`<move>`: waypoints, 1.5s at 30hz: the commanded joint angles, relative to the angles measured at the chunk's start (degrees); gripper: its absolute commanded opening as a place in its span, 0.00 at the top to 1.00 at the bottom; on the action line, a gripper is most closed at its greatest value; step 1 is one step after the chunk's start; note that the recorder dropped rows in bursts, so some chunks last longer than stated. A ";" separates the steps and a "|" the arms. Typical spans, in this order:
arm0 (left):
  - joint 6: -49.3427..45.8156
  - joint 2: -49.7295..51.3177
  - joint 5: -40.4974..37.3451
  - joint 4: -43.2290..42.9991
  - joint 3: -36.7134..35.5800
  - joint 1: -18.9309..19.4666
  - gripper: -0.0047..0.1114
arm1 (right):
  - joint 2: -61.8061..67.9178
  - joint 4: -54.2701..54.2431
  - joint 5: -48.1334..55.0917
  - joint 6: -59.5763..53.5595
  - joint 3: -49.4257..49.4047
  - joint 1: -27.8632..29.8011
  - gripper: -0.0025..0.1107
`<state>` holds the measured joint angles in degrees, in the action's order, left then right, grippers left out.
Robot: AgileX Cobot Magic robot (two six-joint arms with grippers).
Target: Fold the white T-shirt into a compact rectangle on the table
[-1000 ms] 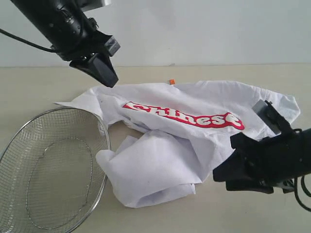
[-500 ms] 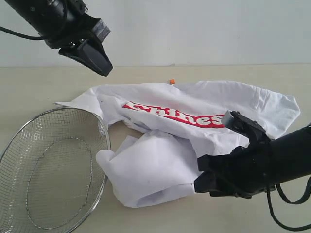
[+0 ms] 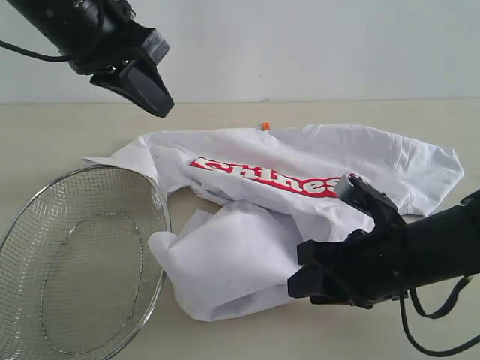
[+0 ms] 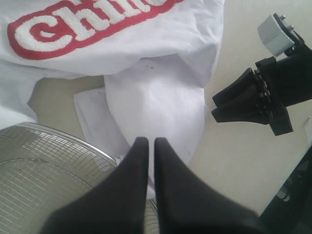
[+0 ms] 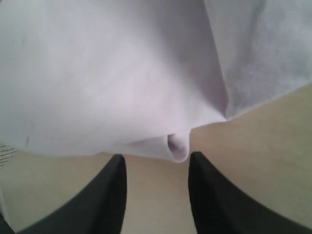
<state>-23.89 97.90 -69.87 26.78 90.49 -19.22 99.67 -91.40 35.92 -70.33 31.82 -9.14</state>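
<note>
Right gripper [image 3: 295,271], jaws apart and empty, has slid closer to the white T-shirt [image 3: 232,255].

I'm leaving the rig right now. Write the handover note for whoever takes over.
Left gripper: shut, empty, raised clear of the white T-shirt.
Right gripper: open, low at the shirt's near edge, fingers either side of a fabric fold, not gripping.
Shirt: crumpled on the table, lettering up, beside the wire basket.
Done: no tidy fold.
Left: grasp, spread flat, fold into a compact rectangle.
</note>
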 commanded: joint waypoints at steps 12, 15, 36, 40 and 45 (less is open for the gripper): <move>-0.26 -0.50 -0.09 0.36 -0.24 -0.10 0.92 | 2.99 -3.18 -0.27 -4.87 -0.28 -0.20 0.51; -0.26 -0.50 -0.09 0.36 -0.24 -0.10 0.92 | 2.99 -3.27 -0.27 -5.13 -0.28 -0.20 0.51; -0.26 -0.49 -0.09 1.26 -0.24 -0.10 0.92 | 2.99 -4.25 1.77 -5.67 -0.28 -0.48 0.51; -0.26 -0.49 -0.09 1.26 -0.24 -0.10 0.92 | 2.99 -5.04 0.36 -5.57 -0.28 -3.00 0.59; -0.26 -0.49 -0.09 1.26 -0.24 -0.10 0.92 | 2.99 -5.71 -4.79 -5.77 -0.28 -4.83 0.65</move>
<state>-23.89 97.90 -69.87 27.22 90.49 -19.22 102.61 -96.58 33.82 -75.64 31.82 -13.49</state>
